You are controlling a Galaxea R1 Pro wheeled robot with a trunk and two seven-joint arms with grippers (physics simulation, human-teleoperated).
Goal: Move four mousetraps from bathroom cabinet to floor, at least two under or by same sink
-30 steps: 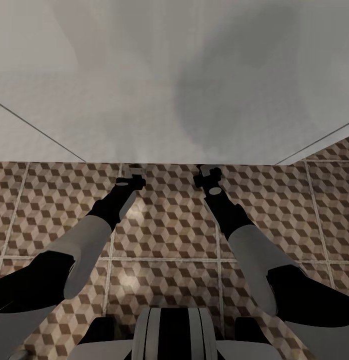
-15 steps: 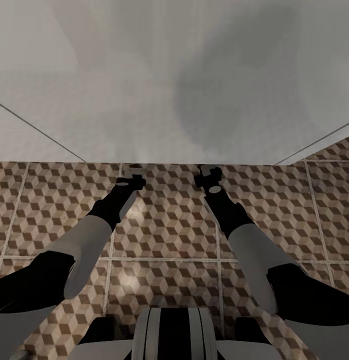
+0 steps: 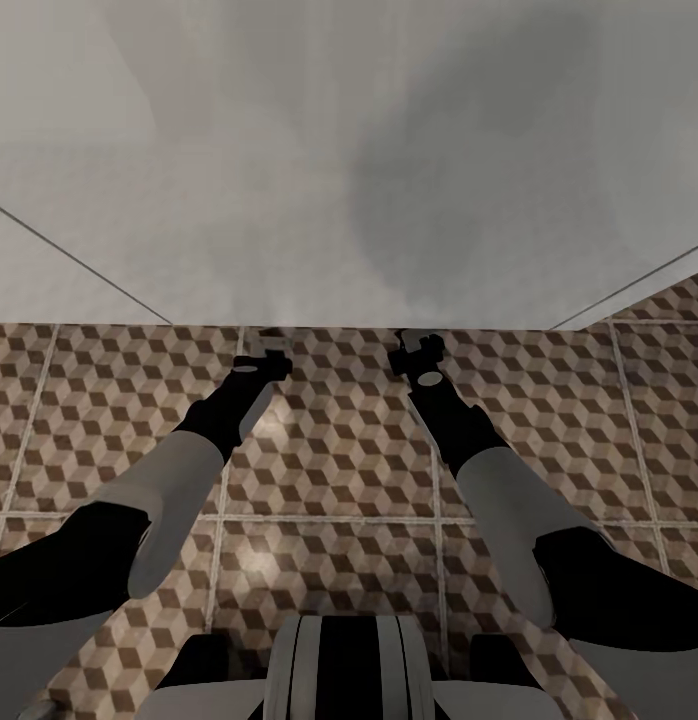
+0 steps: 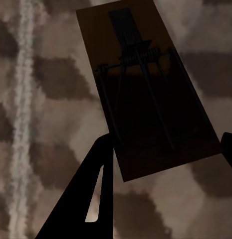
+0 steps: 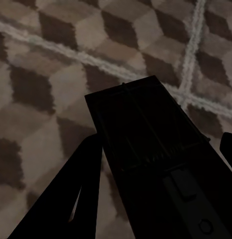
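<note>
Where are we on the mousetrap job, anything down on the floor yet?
Done: nothing that these views confirm. In hand: the left gripper holds one mousetrap, and the right gripper holds a second mousetrap, both above the bathroom floor in front of a white surface. Left: set both down, then handle the other two.

I see a pale grey wall [image 3: 349, 150] ahead of me, mottled with soft darker shadows and crossed by two thin slanted lines. Below it lies the bathroom floor [image 3: 339, 450], square tiles in a brown, beige and white cube pattern (pale grout between them), with a faint glossy highlight.
</note>
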